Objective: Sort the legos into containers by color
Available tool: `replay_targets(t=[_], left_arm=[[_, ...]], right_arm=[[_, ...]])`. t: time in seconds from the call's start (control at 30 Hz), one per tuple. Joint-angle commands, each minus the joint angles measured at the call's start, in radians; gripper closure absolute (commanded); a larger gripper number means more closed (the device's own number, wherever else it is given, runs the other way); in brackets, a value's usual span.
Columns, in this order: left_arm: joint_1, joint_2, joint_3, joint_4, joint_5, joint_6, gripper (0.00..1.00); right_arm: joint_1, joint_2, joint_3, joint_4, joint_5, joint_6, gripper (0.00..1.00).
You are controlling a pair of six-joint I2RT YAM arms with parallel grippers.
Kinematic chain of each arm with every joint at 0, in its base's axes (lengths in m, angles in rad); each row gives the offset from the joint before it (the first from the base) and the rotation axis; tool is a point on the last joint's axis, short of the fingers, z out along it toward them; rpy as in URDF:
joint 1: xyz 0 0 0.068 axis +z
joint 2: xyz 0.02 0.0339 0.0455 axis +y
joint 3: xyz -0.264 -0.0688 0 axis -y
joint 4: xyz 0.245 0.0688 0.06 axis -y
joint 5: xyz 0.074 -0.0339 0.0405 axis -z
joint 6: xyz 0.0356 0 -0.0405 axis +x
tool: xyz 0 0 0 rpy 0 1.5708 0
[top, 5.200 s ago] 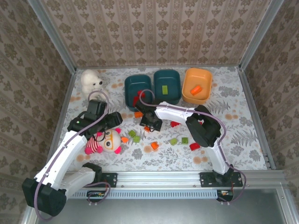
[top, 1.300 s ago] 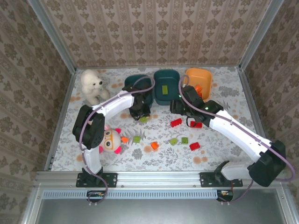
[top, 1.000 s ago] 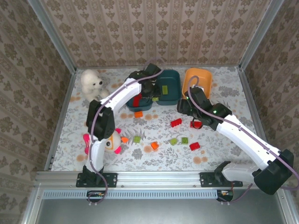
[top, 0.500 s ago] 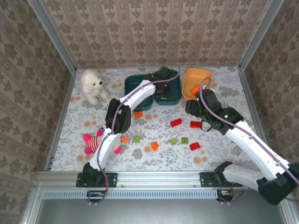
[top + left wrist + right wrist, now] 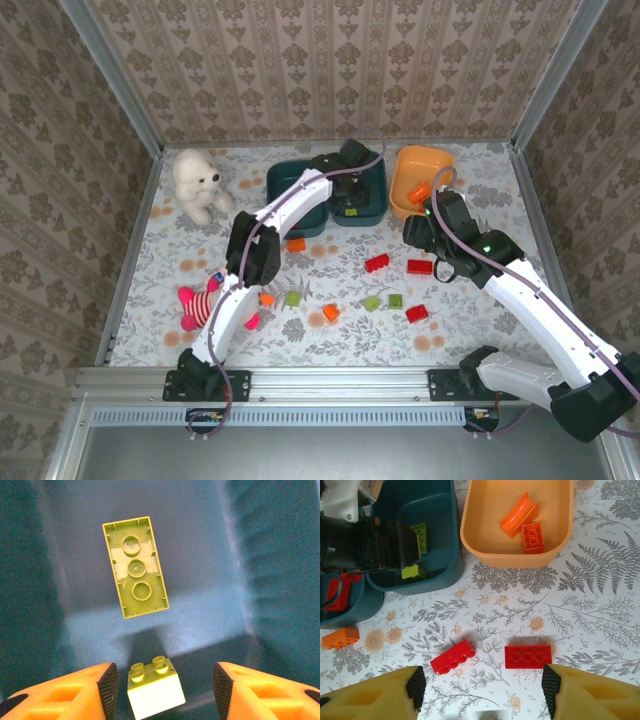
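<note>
My left gripper [image 5: 164, 681] hangs open inside the middle dark teal tub [image 5: 372, 172]. A small light green brick [image 5: 152, 687] lies loose between its fingers, touching neither pad. A long green brick [image 5: 135, 573] lies upside down beyond it. My right gripper [image 5: 483, 685] is open above the table, with two red bricks [image 5: 452, 656] [image 5: 528, 656] just ahead of it. The orange tub [image 5: 470, 535] holds an orange curved piece [image 5: 519, 514] and an orange brick [image 5: 532, 536]. The left teal tub [image 5: 285, 180] holds a red brick [image 5: 340, 592].
Loose bricks lie on the floral table: orange [image 5: 296, 244], green [image 5: 293, 298], orange [image 5: 330, 312], two green [image 5: 372, 302] [image 5: 396, 300], red [image 5: 417, 313]. A striped plush doll [image 5: 205, 305] lies at the left arm's base. A white plush bear [image 5: 197, 180] sits back left.
My left gripper moved over the middle teal tub, opened and let the small green brick go. My right gripper rose and moved over the two red bricks.
</note>
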Motion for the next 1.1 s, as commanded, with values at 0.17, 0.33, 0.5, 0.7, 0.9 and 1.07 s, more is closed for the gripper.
replay_targets(t=[0.17, 0.33, 0.5, 0.7, 0.9, 1.07], left_arm=[[0.048, -0.318, -0.083, -0.014, -0.017, -0.065, 0.44], [0.127, -0.618, -0.473, 0.101, 0.014, -0.125, 0.43], [0.202, -0.909, -0.844, 0.159, 0.044, -0.167, 0.43], [0.233, -1.163, -1.152, 0.120, 0.053, -0.160, 0.43], [0.240, -1.310, -1.301, 0.088, 0.058, -0.179, 0.43], [0.239, -1.368, -1.361, 0.069, 0.035, -0.197, 0.43]], right_arm=[[0.026, 0.031, 0.060, -0.001, -0.010, -0.089, 0.35], [0.118, 0.072, 0.083, 0.030, -0.007, -0.160, 0.35], [0.191, 0.098, 0.095, 0.075, -0.010, -0.203, 0.35], [0.257, 0.137, 0.102, 0.082, -0.022, -0.217, 0.35], [0.318, 0.168, 0.096, 0.089, -0.054, -0.226, 0.36], [0.400, 0.273, 0.071, 0.076, -0.176, -0.273, 0.35]])
